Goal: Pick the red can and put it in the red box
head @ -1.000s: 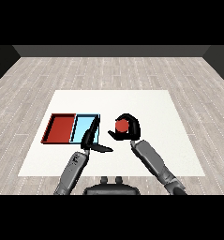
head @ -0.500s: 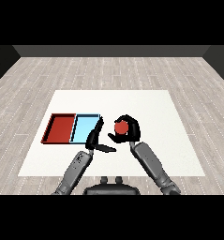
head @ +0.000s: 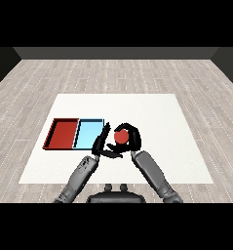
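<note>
My right hand (head: 131, 138) is curled round the red can (head: 121, 137), holding it near the table's middle front, just right of the light blue tray (head: 88, 133). The can's red top shows between the fingers. My left hand (head: 102, 144) stands with straight fingers right beside the can, its fingertips over the blue tray's right edge. The red tray (head: 63, 134) lies at the far left, next to the blue one, with nothing in it.
The white table (head: 157, 117) spreads out behind and to the right of the hands. Both trays sit side by side at its left front. A grey wooden floor surrounds the table.
My right hand has carried the red can leftward toward the trays. The left hand has moved right toward the can, and the gap between the hands has closed.
</note>
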{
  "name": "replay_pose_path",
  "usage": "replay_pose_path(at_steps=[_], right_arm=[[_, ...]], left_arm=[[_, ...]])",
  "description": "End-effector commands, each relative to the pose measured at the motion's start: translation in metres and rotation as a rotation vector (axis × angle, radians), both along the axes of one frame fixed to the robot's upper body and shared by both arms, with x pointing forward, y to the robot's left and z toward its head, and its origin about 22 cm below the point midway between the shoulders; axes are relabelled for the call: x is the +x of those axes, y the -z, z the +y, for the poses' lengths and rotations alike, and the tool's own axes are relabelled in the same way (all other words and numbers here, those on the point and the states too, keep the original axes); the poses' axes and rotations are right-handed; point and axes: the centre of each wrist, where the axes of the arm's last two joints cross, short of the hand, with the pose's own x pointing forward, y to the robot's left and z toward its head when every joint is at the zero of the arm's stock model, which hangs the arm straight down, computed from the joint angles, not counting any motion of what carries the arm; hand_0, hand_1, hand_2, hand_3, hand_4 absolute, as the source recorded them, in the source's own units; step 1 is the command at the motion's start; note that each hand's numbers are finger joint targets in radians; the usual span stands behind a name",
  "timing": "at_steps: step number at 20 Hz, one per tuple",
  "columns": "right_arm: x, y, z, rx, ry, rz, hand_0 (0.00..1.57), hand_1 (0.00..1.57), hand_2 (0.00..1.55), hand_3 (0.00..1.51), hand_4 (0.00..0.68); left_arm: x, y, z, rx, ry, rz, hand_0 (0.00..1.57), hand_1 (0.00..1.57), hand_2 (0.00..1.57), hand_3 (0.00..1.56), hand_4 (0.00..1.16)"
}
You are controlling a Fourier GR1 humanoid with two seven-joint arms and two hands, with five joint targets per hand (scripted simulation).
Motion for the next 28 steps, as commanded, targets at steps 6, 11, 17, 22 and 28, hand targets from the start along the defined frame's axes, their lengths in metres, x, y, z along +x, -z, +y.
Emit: replay_pose_path(at_steps=[6,11,17,22,28], right_arm=[[0.012,-0.003,0.016,0.073,-0.046,0.017,1.5,1.5,1.44,1.4,0.64],[0.014,-0.005,0.025,0.08,-0.066,0.009,1.51,1.51,1.45,1.42,0.652],[0.008,-0.008,0.024,0.079,-0.053,0.016,1.52,1.52,1.46,1.4,0.648],[0.003,-0.013,0.031,0.055,-0.047,0.019,1.53,1.53,1.47,1.41,0.649],[-0.009,-0.002,0.031,0.061,-0.076,0.008,1.49,1.49,1.45,1.39,0.654]], left_arm=[[-0.003,0.018,-0.014,-0.002,0.026,-0.003,0.0,0.0,0.0,0.0,0.0],[0.008,0.004,-0.015,-0.039,0.047,0.009,0.0,0.0,0.0,0.0,0.0],[-0.002,-0.003,-0.034,-0.066,0.084,0.011,0.0,0.0,0.0,0.0,0.0],[-0.009,0.005,-0.044,-0.019,-0.118,0.028,0.0,0.0,0.0,0.0,0.82],[0.005,0.007,-0.026,-0.063,-0.147,0.078,1.57,1.57,1.56,1.47,1.12]])
